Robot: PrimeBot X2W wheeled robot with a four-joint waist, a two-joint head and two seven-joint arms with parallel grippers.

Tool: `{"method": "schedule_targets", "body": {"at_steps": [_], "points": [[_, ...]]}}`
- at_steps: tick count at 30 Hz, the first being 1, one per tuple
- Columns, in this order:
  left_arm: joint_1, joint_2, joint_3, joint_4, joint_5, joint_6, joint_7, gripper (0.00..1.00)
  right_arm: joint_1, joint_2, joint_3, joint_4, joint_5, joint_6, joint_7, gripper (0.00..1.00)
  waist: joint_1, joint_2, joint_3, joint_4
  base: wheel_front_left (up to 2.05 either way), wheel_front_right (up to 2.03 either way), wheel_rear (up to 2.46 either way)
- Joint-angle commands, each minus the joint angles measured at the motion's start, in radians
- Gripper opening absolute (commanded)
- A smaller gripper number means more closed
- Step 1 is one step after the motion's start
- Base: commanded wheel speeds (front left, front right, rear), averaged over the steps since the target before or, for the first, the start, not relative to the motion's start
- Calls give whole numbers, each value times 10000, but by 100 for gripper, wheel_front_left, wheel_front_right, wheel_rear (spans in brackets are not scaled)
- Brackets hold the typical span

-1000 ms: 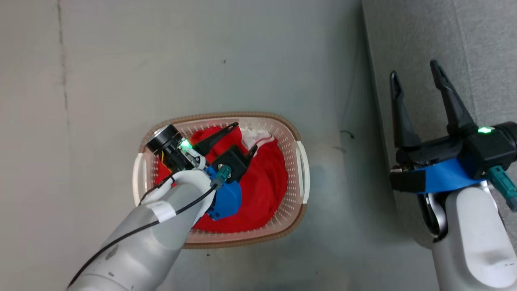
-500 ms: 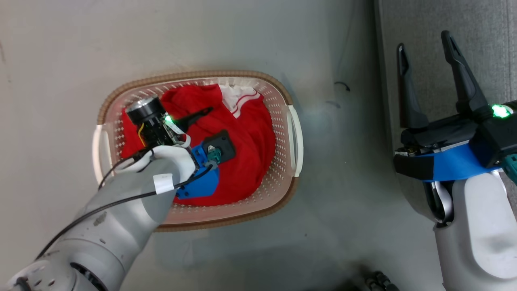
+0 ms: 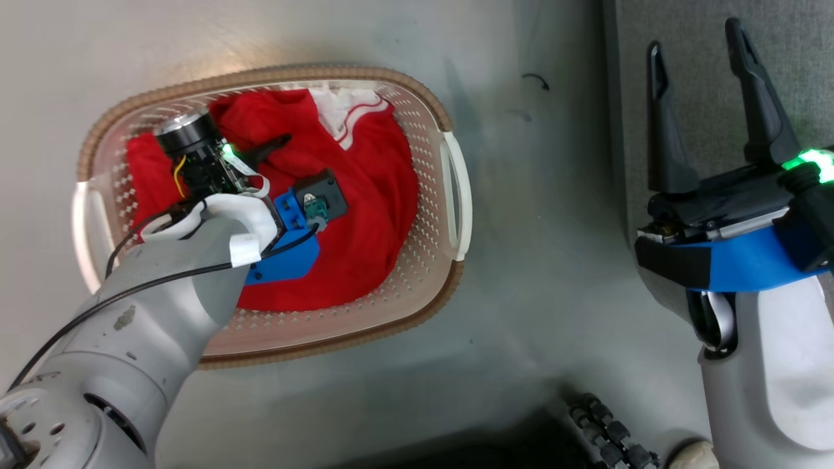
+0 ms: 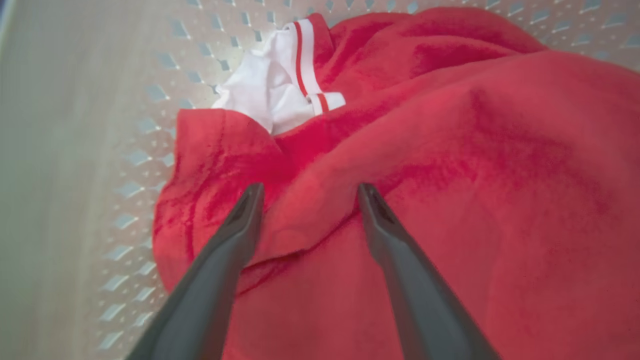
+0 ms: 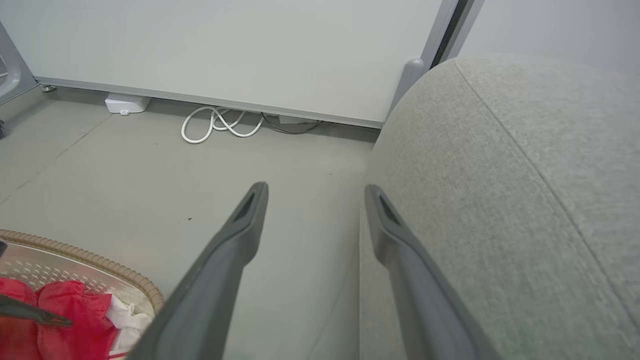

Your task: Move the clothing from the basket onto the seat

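- Clothing [image 3: 365, 215]: red garments with a white, red-striped trim [image 4: 280, 95], bunched in the perforated basket [image 3: 449, 195]. The basket stands on the floor, close beside the grey seat [image 3: 697, 98]. Judged from this layout, transfer has not begun.
- Handling: soft, light and limp. Expect the fabric to drape and lengthen when lifted. Layers may come up together or separate. Not fragile.
- Grasp point: take the raised red fold [image 4: 305, 225], pinching deep enough to gather several layers. Avoid the thin trim at the basket wall.
- Left pincer [image 4: 310, 189]: jaws apart, tips straddling that fold. Contact with the cloth cannot be confirmed.
- Right pincer [image 3: 693, 36]: jaws apart, empty, over the seat edge.
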Motion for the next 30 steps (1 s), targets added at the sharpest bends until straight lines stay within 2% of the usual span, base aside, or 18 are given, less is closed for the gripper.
{"method": "schedule_targets", "body": {"at_steps": [1,6,10,11,12,13,22,30], "points": [[-161,120,-56,39,31,0,28,100,-167,30,13,-72,34,5,-35,100,-1,0,146,-124,0,0,0],[-309,163,-244,53,-77,0,129,100,-80,34,3,-272,132,5,-35,100,-1,0,370,-257,0,0,0],[-148,156,-338,74,-145,0,728,100,-15,35,-8,-326,215,5,-35,100,-1,0,496,-311,0,0,0],[-169,143,-357,73,-158,0,789,55,-6,36,-25,-343,226,5,-35,100,-1,0,514,-311,0,0,0],[-205,133,-372,72,-154,0,839,20,0,36,-41,-363,248,5,-35,100,-1,0,533,-311,0,0,0],[-219,111,-388,73,-151,0,846,0,7,36,-60,-375,257,5,-35,100,-1,0,547,-307,0,0,0],[-196,-43,-459,76,-291,0,361,0,-47,36,-98,-393,167,5,-35,100,-1,0,388,-104,0,0,0],[-66,-199,-465,72,-723,0,-330,0,-86,34,-75,-212,213,5,-35,100,-1,0,-295,109,0,0,0]]}}
